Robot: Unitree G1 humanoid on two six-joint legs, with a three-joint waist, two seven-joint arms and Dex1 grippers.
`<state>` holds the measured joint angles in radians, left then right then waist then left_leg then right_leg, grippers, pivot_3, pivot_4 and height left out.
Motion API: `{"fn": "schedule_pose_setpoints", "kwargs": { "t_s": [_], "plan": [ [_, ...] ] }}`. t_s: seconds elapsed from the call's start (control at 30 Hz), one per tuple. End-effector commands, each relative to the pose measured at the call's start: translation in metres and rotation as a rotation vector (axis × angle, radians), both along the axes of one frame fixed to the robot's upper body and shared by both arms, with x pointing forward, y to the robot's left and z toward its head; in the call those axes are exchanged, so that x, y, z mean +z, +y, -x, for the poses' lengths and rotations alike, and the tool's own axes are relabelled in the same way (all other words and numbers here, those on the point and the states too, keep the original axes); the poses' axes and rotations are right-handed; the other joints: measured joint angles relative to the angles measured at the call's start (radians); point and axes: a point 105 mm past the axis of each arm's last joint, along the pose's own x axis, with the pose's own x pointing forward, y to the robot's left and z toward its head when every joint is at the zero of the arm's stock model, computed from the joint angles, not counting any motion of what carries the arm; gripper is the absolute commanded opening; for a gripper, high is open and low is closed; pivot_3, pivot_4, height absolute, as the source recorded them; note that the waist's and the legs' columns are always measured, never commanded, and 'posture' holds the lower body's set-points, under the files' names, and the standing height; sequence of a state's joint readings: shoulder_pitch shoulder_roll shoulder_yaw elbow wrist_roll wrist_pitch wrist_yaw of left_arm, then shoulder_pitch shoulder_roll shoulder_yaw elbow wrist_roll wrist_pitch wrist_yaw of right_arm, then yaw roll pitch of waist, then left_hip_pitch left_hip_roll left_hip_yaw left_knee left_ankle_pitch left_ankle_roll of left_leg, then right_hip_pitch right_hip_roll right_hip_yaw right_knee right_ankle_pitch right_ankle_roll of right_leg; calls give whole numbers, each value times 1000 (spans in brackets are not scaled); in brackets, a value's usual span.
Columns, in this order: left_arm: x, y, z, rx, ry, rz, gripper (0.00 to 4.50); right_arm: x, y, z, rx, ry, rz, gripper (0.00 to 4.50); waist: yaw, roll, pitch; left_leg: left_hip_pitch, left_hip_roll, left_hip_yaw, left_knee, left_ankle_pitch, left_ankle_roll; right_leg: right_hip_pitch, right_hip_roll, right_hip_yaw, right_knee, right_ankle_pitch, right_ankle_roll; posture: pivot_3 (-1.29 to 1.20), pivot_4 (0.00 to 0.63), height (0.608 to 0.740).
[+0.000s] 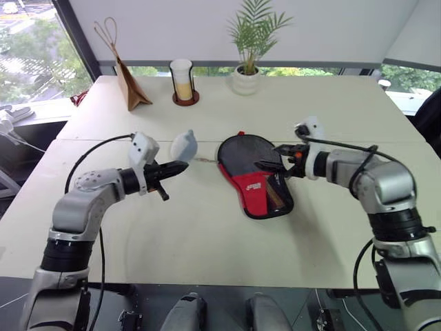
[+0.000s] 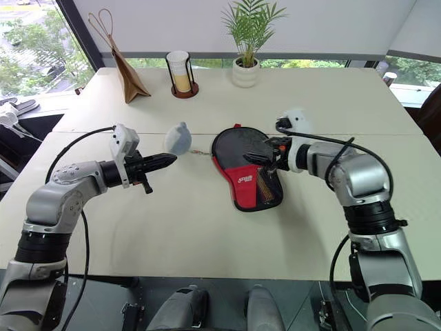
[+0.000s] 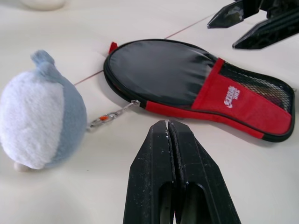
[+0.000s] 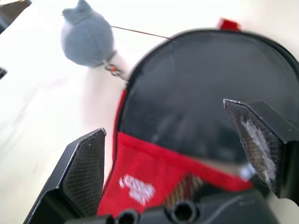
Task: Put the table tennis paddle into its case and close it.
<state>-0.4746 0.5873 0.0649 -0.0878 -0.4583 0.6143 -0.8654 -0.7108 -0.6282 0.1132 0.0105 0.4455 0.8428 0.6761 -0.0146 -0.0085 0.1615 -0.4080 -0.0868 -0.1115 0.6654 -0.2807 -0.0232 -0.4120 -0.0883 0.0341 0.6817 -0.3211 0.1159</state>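
Left tool [image 1: 178,167], fingers pressed together and empty, points past the plush charm [image 1: 184,145]. Right tool [image 1: 274,157], spread wide, hovers over the case [image 1: 251,172], which lies flat mid-bench [image 1: 207,227], chained to the charm.

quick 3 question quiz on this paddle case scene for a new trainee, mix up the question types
1. True or false: the left gripper is shut.
2. What is chained to the case: A) plush charm B) cup C) plant?
3. Which gripper hovers open over the case?

Key:
1. True.
2. A, the plush charm.
3. The right gripper.
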Motion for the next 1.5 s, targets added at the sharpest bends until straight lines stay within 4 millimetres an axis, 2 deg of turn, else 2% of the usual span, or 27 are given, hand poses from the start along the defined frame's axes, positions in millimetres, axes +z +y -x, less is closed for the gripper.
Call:
{"fn": "schedule_pose_setpoints", "kwargs": {
  "t_s": [0.03,0.23,0.4,0.5,0.63,0.9,1.03,1.13,1.33,1.5],
  "plan": [
    [10,-1,0,1,-53,0,0,-6,1,-6,-5,-15,50,4478,-1,0,0,0,0,0,0,0,0,0,0,0,0,0,0,0,150,740],
    [7,-8,3,-20,-54,-4,0,-5,-35,-3,-144,98,18,4478,1,0,0,0,0,-1,0,0,0,0,0,-1,0,0,0,0,150,740],
    [4,-10,3,-34,-47,-9,0,-17,-54,15,-185,276,-68,4478,0,0,0,0,0,-1,0,0,0,0,0,-1,0,0,0,0,150,740],
    [4,-11,2,-42,-47,-13,0,-27,-49,25,-152,379,-111,4478,-2,0,0,0,0,-1,0,0,0,0,0,-1,0,0,0,0,150,740],
    [10,-10,2,-63,-53,-9,0,-35,-48,27,-142,451,-142,4478,-3,0,0,0,0,-1,0,0,0,0,0,-1,0,0,0,0,150,740],
    [21,-20,29,-229,-9,42,0,-50,-39,32,-76,527,-149,4478,-2,0,0,0,0,0,0,0,0,1,-1,-1,-1,0,0,0,150,740],
    [22,-22,41,-296,11,28,0,-59,-34,27,-66,572,-195,4478,-8,0,0,0,0,-1,0,0,0,1,0,-1,-1,0,0,0,150,740],
    [23,-21,44,-309,18,20,0,-61,-33,21,-70,589,-221,3126,-9,0,0,1,1,0,0,0,0,1,0,-1,-1,0,0,0,150,740],
    [22,-19,45,-303,18,6,0,-61,-23,20,-30,601,-230,42,-7,0,0,1,1,0,0,0,0,1,0,-1,-1,0,0,0,150,740],
    [21,-16,42,-277,8,-11,0,-63,-22,30,-14,651,-253,42,-7,0,0,1,1,0,-1,0,0,1,0,-1,-1,0,0,0,150,740]
  ]
}}
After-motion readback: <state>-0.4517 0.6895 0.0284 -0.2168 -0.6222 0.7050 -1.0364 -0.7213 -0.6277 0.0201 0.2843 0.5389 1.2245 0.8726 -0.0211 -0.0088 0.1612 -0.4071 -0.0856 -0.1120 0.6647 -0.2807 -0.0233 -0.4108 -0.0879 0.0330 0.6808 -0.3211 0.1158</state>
